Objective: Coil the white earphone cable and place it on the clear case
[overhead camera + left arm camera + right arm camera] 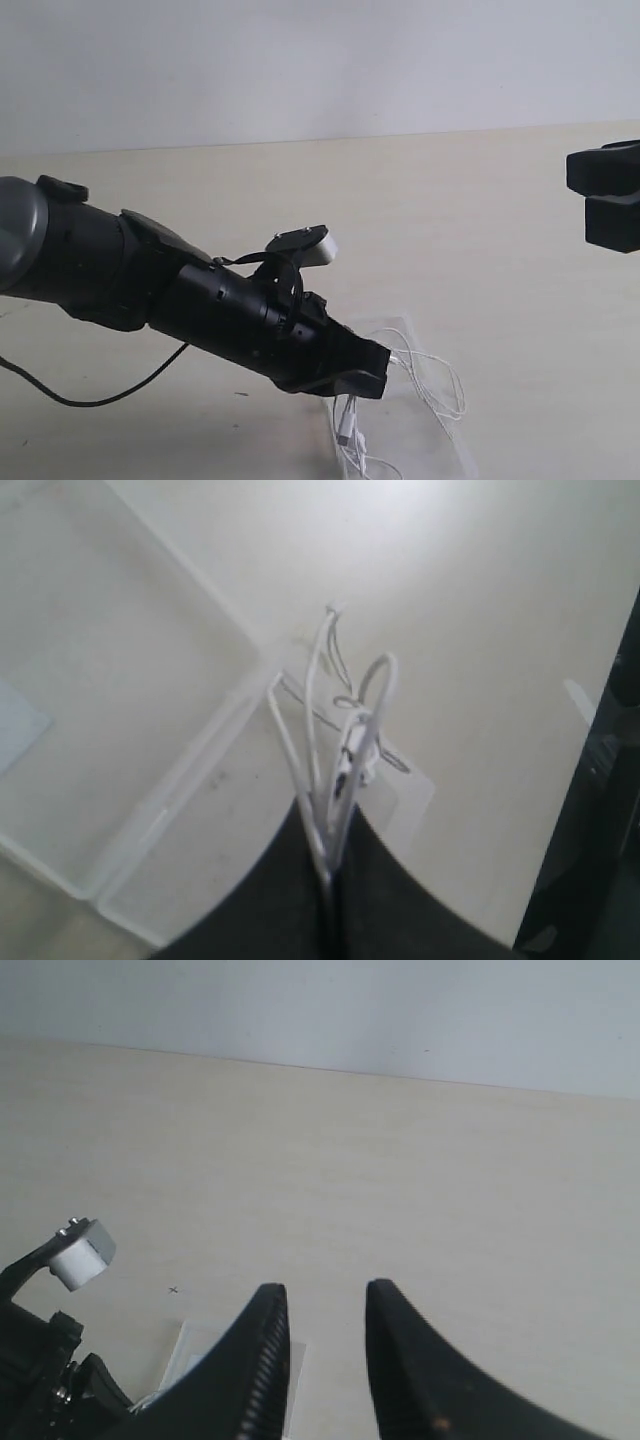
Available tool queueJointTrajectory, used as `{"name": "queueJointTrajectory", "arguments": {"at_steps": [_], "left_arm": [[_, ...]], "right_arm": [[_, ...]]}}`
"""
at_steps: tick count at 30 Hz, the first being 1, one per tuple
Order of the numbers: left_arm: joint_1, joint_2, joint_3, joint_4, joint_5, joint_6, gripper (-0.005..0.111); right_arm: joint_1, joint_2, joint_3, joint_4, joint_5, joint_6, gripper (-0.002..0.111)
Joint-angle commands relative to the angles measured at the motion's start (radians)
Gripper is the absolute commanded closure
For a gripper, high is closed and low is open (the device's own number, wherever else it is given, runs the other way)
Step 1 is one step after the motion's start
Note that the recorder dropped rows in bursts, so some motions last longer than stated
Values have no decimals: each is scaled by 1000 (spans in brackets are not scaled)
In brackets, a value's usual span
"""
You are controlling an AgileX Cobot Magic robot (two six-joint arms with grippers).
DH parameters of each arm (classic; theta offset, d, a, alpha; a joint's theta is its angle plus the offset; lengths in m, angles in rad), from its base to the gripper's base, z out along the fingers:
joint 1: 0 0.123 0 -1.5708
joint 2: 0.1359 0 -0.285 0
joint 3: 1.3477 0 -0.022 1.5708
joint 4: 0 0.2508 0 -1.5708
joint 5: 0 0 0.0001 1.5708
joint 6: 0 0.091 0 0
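Note:
The white earphone cable (432, 383) is gathered into several loops, and my left gripper (362, 377) is shut on the bundle. It holds the bundle just above the clear case (425, 455), with a plug end hanging down below the fingers. In the left wrist view the loops of the cable (345, 730) fan out from the left gripper (329, 830) over the open case (130, 710), whose pale sticker (20, 725) lies on the far half. My right gripper (610, 195) hovers high at the right, partly open and empty (325, 1300).
A thin black robot cable (95, 398) trails across the pale table under the left arm. The left arm's white wrist camera block (82, 1255) and a corner of the case (190, 1345) show in the right wrist view.

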Motion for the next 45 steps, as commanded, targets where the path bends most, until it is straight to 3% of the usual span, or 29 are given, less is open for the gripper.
{"name": "queueJointTrajectory", "arguments": {"at_steps": [1,7,13,19,23,27,37,45], "left_arm": [[-3,-8,9,0,-11,18,107],[-3,-38,9,-27,-6,59,107],[-3,-141,9,115,-6,21,107],[-3,-245,-15,506,7,-254,107],[-3,-269,-105,903,151,-561,107],[-3,-271,-196,1104,290,-678,107],[-8,-243,-388,1287,574,-681,107],[-115,-110,-463,1390,607,-681,107]], "right_arm": [[-6,3,6,1,-6,3,81],[-6,3,6,1,-6,3,81],[-6,3,6,1,-6,3,81],[-6,3,6,1,-6,3,81],[-6,3,6,1,-6,3,81],[-6,3,6,1,-6,3,81],[-6,3,6,1,-8,3,81],[-6,3,6,1,-8,3,81]]}}
